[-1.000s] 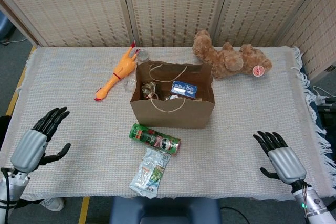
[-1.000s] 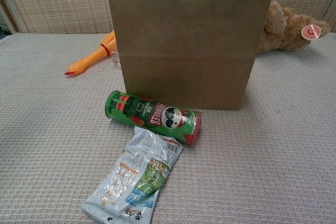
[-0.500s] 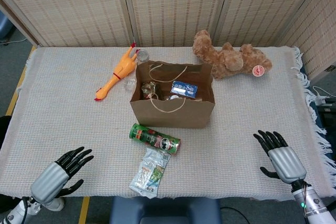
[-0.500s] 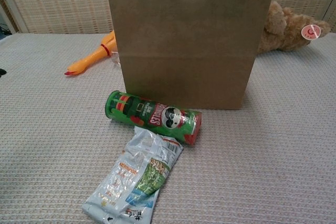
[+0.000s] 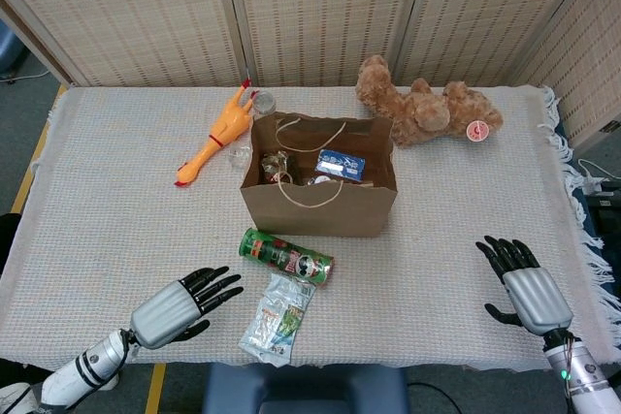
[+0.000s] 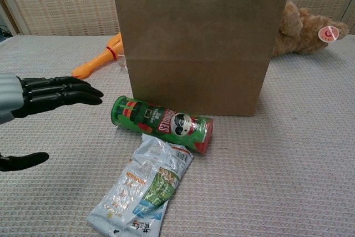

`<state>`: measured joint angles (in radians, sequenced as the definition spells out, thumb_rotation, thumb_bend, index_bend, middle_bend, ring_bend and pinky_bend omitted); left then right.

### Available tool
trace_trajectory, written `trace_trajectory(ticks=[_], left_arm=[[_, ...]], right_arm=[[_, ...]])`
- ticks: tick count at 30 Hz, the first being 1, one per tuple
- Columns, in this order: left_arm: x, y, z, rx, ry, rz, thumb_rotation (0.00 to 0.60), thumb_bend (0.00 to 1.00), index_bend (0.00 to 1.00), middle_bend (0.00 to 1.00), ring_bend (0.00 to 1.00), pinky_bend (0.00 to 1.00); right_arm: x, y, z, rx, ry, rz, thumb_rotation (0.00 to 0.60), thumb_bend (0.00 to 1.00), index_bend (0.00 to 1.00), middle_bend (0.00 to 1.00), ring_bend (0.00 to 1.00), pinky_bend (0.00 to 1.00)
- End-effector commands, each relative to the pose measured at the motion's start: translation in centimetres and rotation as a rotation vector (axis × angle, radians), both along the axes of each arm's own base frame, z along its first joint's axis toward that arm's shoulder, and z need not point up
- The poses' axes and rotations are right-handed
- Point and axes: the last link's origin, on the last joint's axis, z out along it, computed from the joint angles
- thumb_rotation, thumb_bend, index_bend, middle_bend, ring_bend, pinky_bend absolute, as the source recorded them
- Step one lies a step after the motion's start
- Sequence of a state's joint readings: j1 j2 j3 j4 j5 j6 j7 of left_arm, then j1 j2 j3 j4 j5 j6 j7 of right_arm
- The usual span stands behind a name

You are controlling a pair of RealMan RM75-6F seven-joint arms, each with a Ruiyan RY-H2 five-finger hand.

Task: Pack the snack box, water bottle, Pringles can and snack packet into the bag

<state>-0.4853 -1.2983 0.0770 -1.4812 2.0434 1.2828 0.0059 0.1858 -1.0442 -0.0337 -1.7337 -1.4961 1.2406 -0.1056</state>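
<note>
A brown paper bag (image 5: 320,203) (image 6: 201,48) stands open mid-table with a blue snack box (image 5: 341,165) and other items inside. In front of it lies a green Pringles can (image 5: 286,256) (image 6: 162,124) on its side. A silvery snack packet (image 5: 278,318) (image 6: 143,187) lies flat just below the can. My left hand (image 5: 181,304) (image 6: 41,97) hovers open to the left of the can and packet, fingers stretched toward them, holding nothing. My right hand (image 5: 522,289) hovers open at the table's front right, far from the items.
A yellow rubber chicken (image 5: 217,133) (image 6: 94,62) lies left of the bag, beside a clear glass (image 5: 263,103). A brown teddy bear (image 5: 422,106) (image 6: 302,23) lies behind the bag on the right. The table's front edge (image 5: 388,366) runs just below the packet.
My left hand has swung in from the front left corner toward the can and packet, and now shows in the chest view. The right hand has barely shifted.
</note>
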Motion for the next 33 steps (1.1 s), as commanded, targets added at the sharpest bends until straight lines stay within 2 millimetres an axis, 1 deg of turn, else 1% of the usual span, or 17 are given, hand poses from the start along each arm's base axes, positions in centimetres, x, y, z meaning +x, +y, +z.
trace_trajectory(ticks=[1,3,5,13,17,21,24,29,33], left_arm=[[1.0,0.5,-1.0,-0.012,0.008,-0.022,0.6,0.37,0.02,0.0,0.01,0.19],[1.9,1.7,-2.2,-0.022,0.068,-0.045,0.6,0.37,0.01,0.0,0.0,0.18],[2.7,2.9,-3.0,-0.032,0.115,-0.026,0.6,0.37,0.0,0.0,0.0,0.17],[5.2,7.0,-4.6,-0.005,0.241,0.003,0.6,0.37,0.0,0.0,0.0,0.18],[6.8,8.6,-5.3,0.009,0.244,0.009,0.6,0.37,0.0,0.0,0.0,0.18],[7.9,9.4,-5.7,0.015,0.242,0.014,0.6,0.37,0.0,0.0,0.0,0.18],[8.1,9.4,-6.3,0.004,0.269,0.008,0.6,0.37,0.0,0.0,0.0,0.18],[8.2,9.0,-8.1,-0.017,0.299,0.0,0.6,0.37,0.0,0.0,0.0,0.18],[8.8,9.5,-8.8,-0.006,0.297,-0.005,0.6,0.37,0.0,0.0,0.0,0.18]], right_arm=[[0.0,-0.1,0.1,-0.001,-0.002,-0.003,0.6,0.13,0.05,0.0,0.0,0.0],[-0.1,-0.1,0.1,0.002,-0.001,-0.009,0.6,0.13,0.05,0.0,0.0,0.0],[-0.1,-0.1,0.0,0.007,0.0,-0.012,0.6,0.13,0.05,0.0,0.0,0.0],[-0.2,-0.2,0.0,0.01,-0.01,-0.035,0.6,0.13,0.05,0.0,0.0,0.0],[-0.1,-0.2,0.0,0.023,-0.013,-0.037,0.6,0.13,0.05,0.0,0.0,0.0],[-0.1,-0.2,0.0,0.033,-0.019,-0.039,0.6,0.13,0.05,0.0,0.0,0.0],[-0.1,-0.3,0.1,0.038,-0.028,-0.041,0.6,0.13,0.05,0.0,0.0,0.0],[-0.1,-0.2,0.1,0.048,-0.034,-0.038,0.6,0.13,0.05,0.0,0.0,0.0],[-0.1,-0.1,0.1,0.053,-0.035,-0.038,0.6,0.13,0.05,0.0,0.0,0.0]])
